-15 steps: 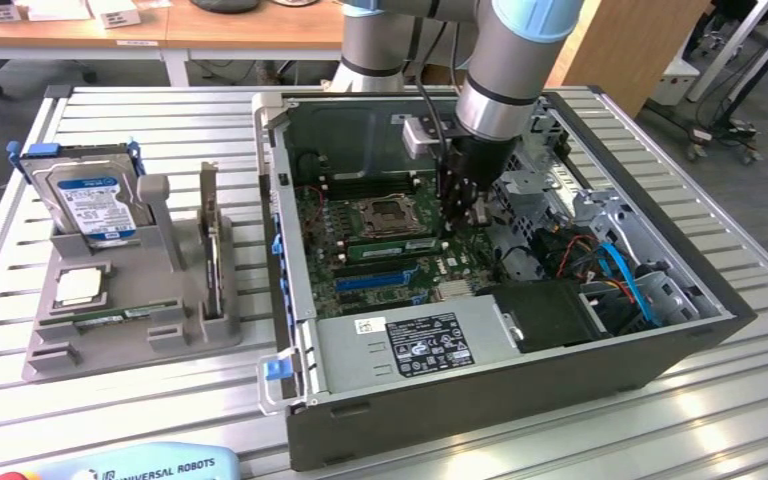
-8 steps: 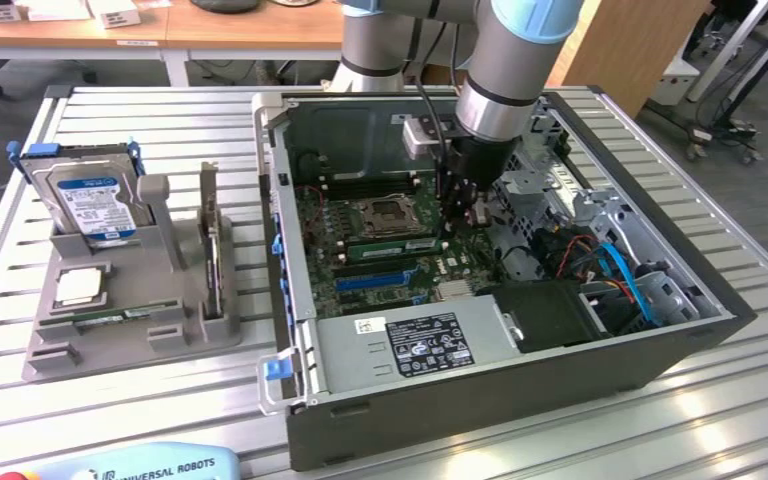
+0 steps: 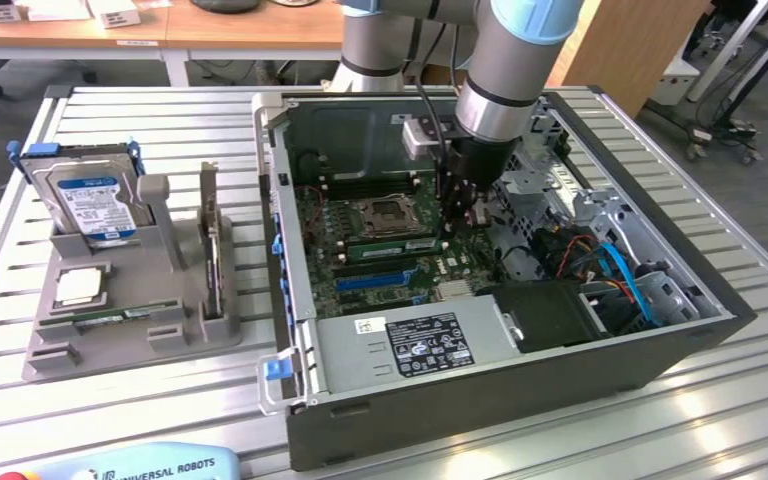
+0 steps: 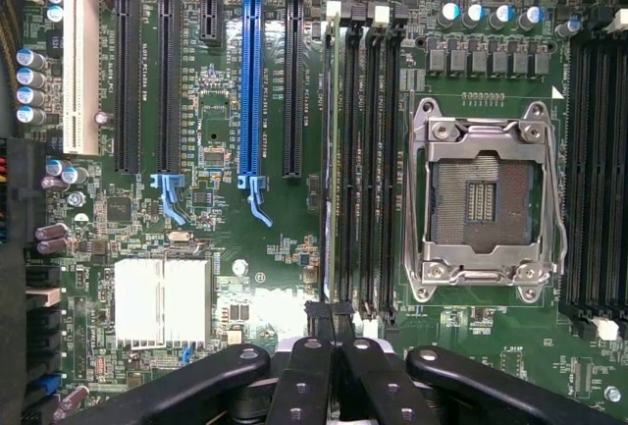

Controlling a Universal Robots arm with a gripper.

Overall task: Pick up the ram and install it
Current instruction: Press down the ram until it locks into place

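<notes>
**Clenched gripper over the memory slots, stick already standing in one**

The black two-fingered gripper (image 4: 334, 322) hung inside the open grey computer case (image 3: 491, 400), its fingertips pressed together with nothing visible between them. In the wrist view they sat right above the end of the ram (image 4: 339, 140), a long, thin green circuit-board stick seen edge-on, standing upright in the memory slot farthest from the empty silver processor socket (image 4: 483, 199). The neighbouring black memory slots (image 4: 378, 150), between the stick and the socket, looked vacant. My reading is that the fingers were shut so as to act as a blunt pusher on the top edge of the stick, though whether they actually touched it could not be told.

The green motherboard (image 4: 216, 239) lay flat on the floor of the case, so the arm (image 3: 504, 70) came straight down from above. The long blue expansion slot (image 4: 251, 91) ran parallel to the stick, a little apart from it.

Outside the case, near the metal table's (image 3: 37, 400) edge at the exterior view's left, a grey parts stand (image 3: 131, 330) held a silver-and-blue labelled hard drive (image 3: 91, 200) upright.
</notes>
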